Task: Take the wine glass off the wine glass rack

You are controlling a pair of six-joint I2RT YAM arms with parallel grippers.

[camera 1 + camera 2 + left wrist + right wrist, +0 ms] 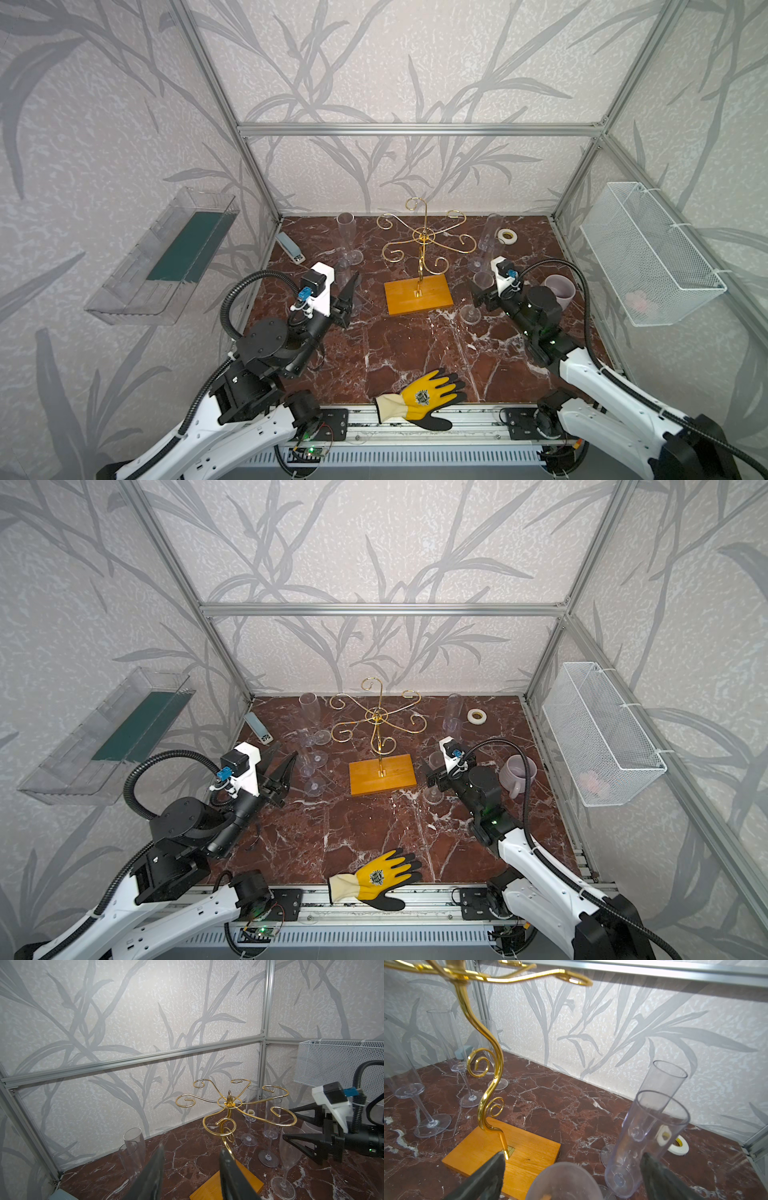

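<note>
Wine glass (482,280) off the wine glass rack (424,237) — upright on the table (415,353).
We see it right of the rack's wooden base, at the tips of the right gripper (573,1156), whose jaws gape wide. The left gripper (192,1149) is half open and empty, beside three flutes (345,237). Two more flutes (492,232) stand just behind the glass — a tape roll (507,236) and a mug (559,289) sit farther right.

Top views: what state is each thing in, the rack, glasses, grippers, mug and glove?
Rack: upright, nothing hanging on it.
Glasses: all standing upright, none hanging.
Right gripper: open, jaws either side of the nearest glass.
Left gripper: open, empty.
Mug: upright.
Glove: lying flat at the front edge.
</note>
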